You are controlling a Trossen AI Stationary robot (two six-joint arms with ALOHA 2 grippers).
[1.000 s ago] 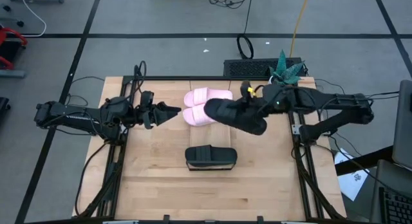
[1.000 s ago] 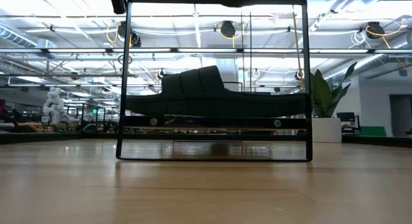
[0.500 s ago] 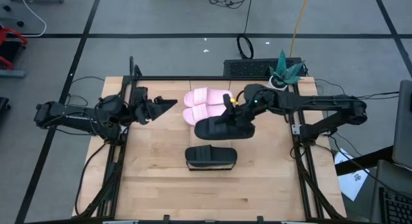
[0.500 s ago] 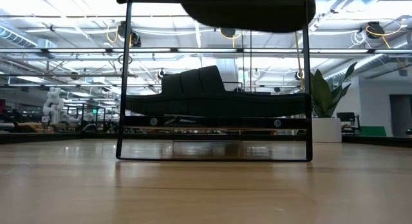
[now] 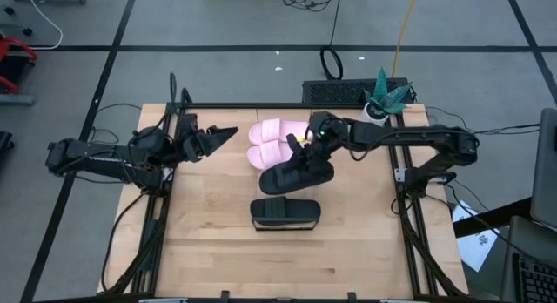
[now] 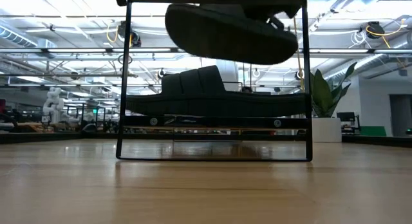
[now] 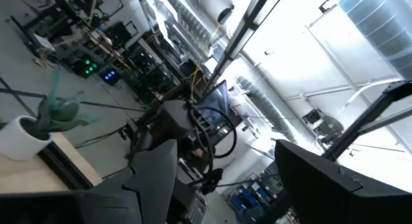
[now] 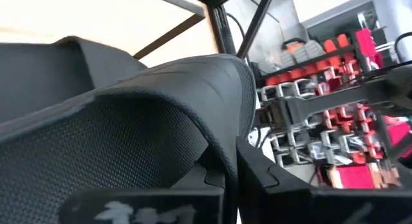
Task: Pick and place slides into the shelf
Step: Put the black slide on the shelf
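My right gripper (image 5: 310, 146) is shut on a black slide (image 5: 294, 174) and holds it in the air over the middle of the shelf (image 5: 287, 195). In the low view this slide (image 6: 225, 34) shows its sole, tilted, above the second black slide (image 6: 212, 98). That second slide (image 5: 285, 213) rests sole-down on the shelf's near end, inside the wire frame (image 6: 123, 76). The pink pair (image 5: 277, 143) lies side by side on the shelf's far part. My left gripper (image 5: 226, 132) hangs open to the left of the pink pair, touching nothing. My right gripper holds the black slide by its wide strap (image 8: 219, 102), at the strap's edge. One dark finger (image 8: 257, 179) shows against the strap's outer side; the other finger shows on the strap's inner side. The fingers come slanting down from the table's right. The slide hangs lifted clear, tilted.
A potted plant (image 5: 383, 98) stands at the table's far right corner. Black rails run along the table's left (image 5: 164, 207) and right (image 5: 405, 216) sides. Bare tabletop (image 5: 209, 216) lies left and right of the shelf.
My right gripper has carried the black slide from over the table's far right toward the left and near edge and downward; it now hangs over the shelf's middle, showing in the low view. My left gripper has drawn slightly toward the far edge.
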